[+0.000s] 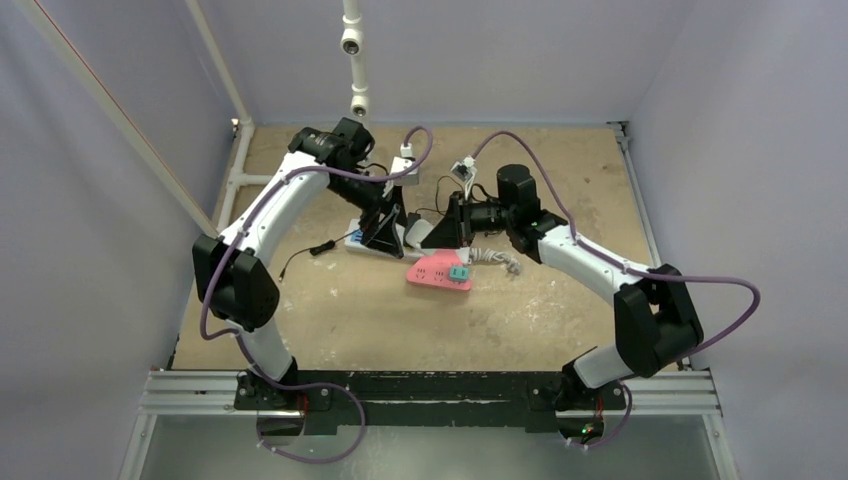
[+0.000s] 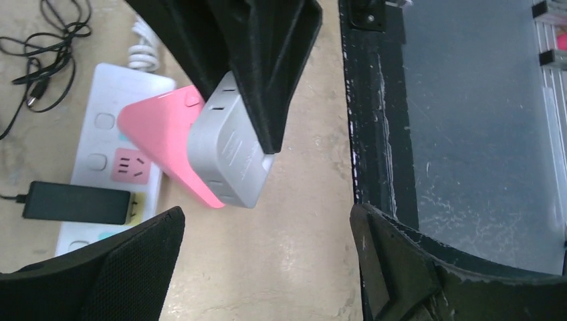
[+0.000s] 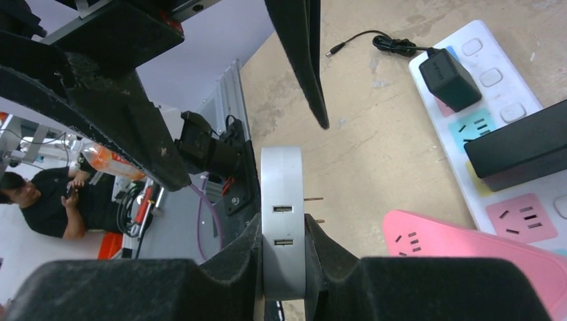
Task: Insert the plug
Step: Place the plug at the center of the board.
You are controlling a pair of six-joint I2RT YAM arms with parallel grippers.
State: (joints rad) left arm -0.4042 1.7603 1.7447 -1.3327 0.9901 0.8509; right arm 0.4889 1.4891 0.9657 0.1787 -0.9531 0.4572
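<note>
Table (image 1: 330, 320): a bare board surface that carries both strips and the loose cables.
White power strip (image 2: 100, 100): lies flat near the middle of the table. The left arm's fingers hang over it, and in the right wrist view a long black adapter crosses it and hides some sockets.
Pink power strip (image 3: 468, 247): lies just beside the white one, on the side nearer the arm bases, with one end overlapping it. From above it shows a small green patch, perhaps a socket face; the view is too coarse to tell.
Left gripper (image 2: 266, 224): spread wide and empty, set over the white strip and facing the plug.
Right gripper (image 3: 282, 231): clamped on the plug, one finger on each flat side.
Plug (image 3: 282, 180): a grey charger block with two USB ports. It is held off the table, its two prongs pointing toward the pink strip but apart from it.
Black adapter (image 2: 77, 202): seated in a socket of the white strip.
White coiled cable (image 1: 497, 258): runs from the white strip's end, below the right wrist.
Thin black cable (image 2: 40, 40): looped loosely on the table beyond the white strip.
</note>
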